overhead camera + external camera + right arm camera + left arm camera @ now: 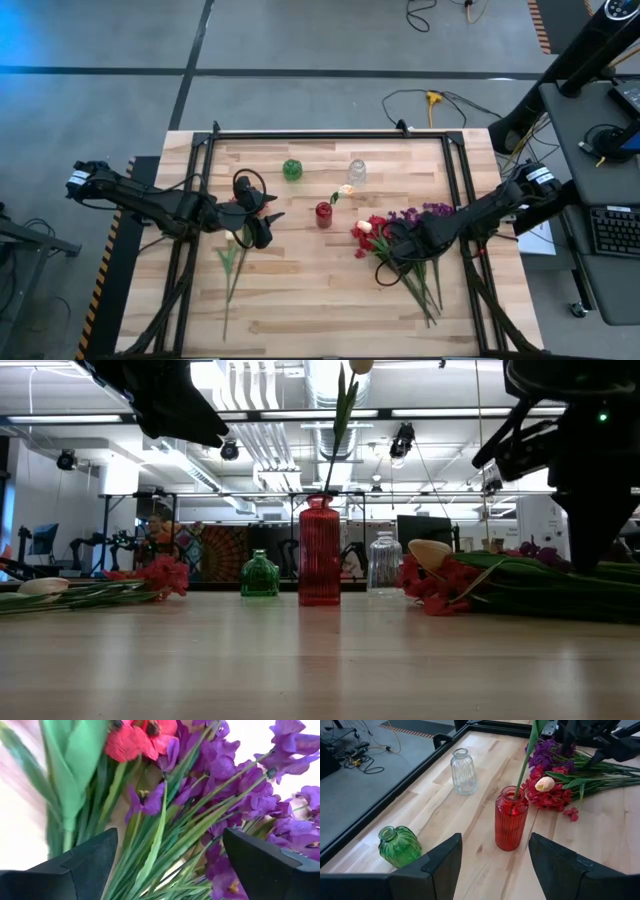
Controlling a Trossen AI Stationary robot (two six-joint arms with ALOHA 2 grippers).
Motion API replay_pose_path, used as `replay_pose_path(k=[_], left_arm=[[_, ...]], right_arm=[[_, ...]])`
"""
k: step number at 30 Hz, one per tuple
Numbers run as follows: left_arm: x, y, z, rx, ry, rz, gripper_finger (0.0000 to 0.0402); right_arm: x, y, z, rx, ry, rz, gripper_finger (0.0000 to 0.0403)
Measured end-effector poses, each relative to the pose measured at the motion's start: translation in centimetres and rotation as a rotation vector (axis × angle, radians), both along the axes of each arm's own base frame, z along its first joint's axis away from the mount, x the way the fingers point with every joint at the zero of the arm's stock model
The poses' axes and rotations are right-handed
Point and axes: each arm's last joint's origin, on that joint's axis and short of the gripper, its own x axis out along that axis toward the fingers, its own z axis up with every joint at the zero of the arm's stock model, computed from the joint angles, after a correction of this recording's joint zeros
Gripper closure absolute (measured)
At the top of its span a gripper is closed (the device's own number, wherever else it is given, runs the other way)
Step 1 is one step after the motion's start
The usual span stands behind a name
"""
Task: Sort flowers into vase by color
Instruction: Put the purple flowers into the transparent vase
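A red vase [323, 214] stands mid-table with one cream flower [346, 190] in it, its stem [525, 765] leaning on the vase's mouth. A green vase [292, 169] and a clear vase [357, 171] stand farther back. A heap of red, purple and cream flowers [400, 225] lies flat at the right. My right gripper [170, 865] is open and points down over its purple sprigs [235, 795] and green stems. My left gripper [492, 865] hangs open to the left of the red vase [511, 820], holding nothing. A few more flowers [232, 265] lie below it. My right gripper comes at the heap from above, its open fingers [85, 860] standing on either side of the purple sprigs' green stems [165, 845]. The stems lie flat on the table. I cannot tell whether the fingers touch them.
A black frame [330, 135] runs along the table's far edge and down both sides. The bare wood in front of the vases [320, 660] is free. Cables lie on the floor beyond the far edge, and a desk with a keyboard stands to the right.
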Motion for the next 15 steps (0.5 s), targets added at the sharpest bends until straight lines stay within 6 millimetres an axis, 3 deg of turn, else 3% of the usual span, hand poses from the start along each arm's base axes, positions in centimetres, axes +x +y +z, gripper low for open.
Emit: replay_pose_path(k=[8, 15], left_arm=[[0.0, 0.0, 0.0, 0.000, 0.000, 0.000, 0.0189], [0.0, 0.0, 0.0, 0.000, -0.001, 0.000, 0.0189]], right_arm=[[0.0, 0.0, -1.3, 0.023, -0.056, 0.007, 0.0053], [-0.3, -0.3, -1.9, 0.015, -0.049, -0.008, 0.0098]])
